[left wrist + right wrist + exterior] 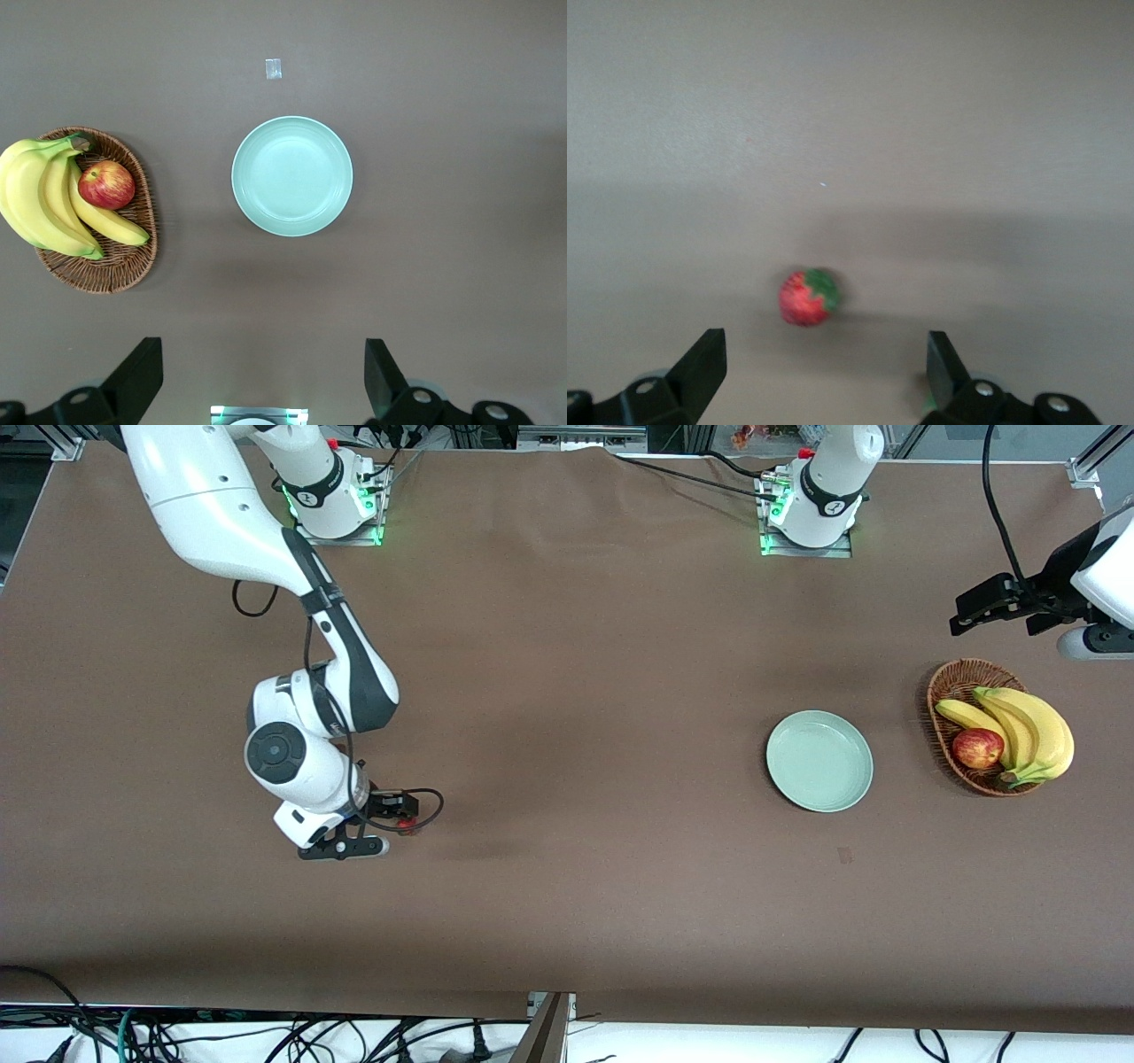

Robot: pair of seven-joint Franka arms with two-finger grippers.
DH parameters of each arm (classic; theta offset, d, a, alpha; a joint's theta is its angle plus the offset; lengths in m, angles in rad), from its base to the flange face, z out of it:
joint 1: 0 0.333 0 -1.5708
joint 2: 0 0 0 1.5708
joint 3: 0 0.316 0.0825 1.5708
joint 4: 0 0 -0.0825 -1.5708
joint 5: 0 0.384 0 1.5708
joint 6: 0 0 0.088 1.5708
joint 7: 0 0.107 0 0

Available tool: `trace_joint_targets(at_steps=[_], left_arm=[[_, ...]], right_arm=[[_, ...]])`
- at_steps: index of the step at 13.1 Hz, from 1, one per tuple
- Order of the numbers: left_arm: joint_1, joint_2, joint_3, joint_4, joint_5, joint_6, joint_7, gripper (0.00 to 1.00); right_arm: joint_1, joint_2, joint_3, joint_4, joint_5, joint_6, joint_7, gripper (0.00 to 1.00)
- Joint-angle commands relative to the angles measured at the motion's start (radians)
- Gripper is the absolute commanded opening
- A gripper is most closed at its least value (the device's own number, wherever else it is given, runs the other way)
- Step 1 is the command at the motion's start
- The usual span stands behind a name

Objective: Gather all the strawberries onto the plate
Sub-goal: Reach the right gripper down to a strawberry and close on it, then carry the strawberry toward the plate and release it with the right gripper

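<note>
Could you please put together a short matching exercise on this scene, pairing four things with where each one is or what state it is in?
Things:
1. strawberry
2. plate
3. apple
4. left claw

Places or states:
A. in the wicker basket beside the bananas
B. open, up in the air at the left arm's end of the table
C. bare, on the table beside the basket
D. on the table under the open right claw

Pairs: 1-D, 2-C, 3-A, 4-B
</note>
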Motion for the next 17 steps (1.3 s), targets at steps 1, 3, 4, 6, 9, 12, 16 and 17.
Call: trace_joint_targets(at_steps=[1,3,4,6,9,12,16,17], left_arm=[[-0.004,0.014,0.0,0.03,0.018,-0.022,0.002,1.0],[-0.004,0.014,0.0,0.03,0.018,-0.022,0.002,1.0],[-0.004,0.014,0.0,0.03,0.018,-0.02,0.003,1.0],[-0.004,0.014,0.0,0.03,0.018,-0.022,0.008,1.0],[-0.004,0.014,-0.003,0.03,0.018,-0.023,0.005,1.0],[-0.006,0.014,-0.006,0.03,0.018,-0.026,0.003,1.0],[-0.006,0.012,-0.018,0.028,0.018,-0.038,0.003,1.0],[-0.006,0.012,-0.018,0.028,0.018,-0.038,0.003,1.0]], right_arm=[[0.015,0.02,-0.002,-0.013,0.005,0.072,0.037,1.0],[0.015,0.035,-0.002,-0.014,0.005,0.098,0.037,1.0],[0.015,0.04,0.0,-0.014,0.007,0.104,0.037,1.0],[0.013,0.049,-0.002,-0.014,0.005,0.138,0.037,1.0],[0.012,0.062,0.0,-0.016,0.007,0.15,0.037,0.98],[0.012,0.068,-0.002,-0.016,0.005,0.152,0.037,0.57],[0.009,0.068,-0.002,-0.02,0.005,0.15,0.033,0.22],[0.009,0.068,0.0,-0.02,0.005,0.15,0.03,0.12]])
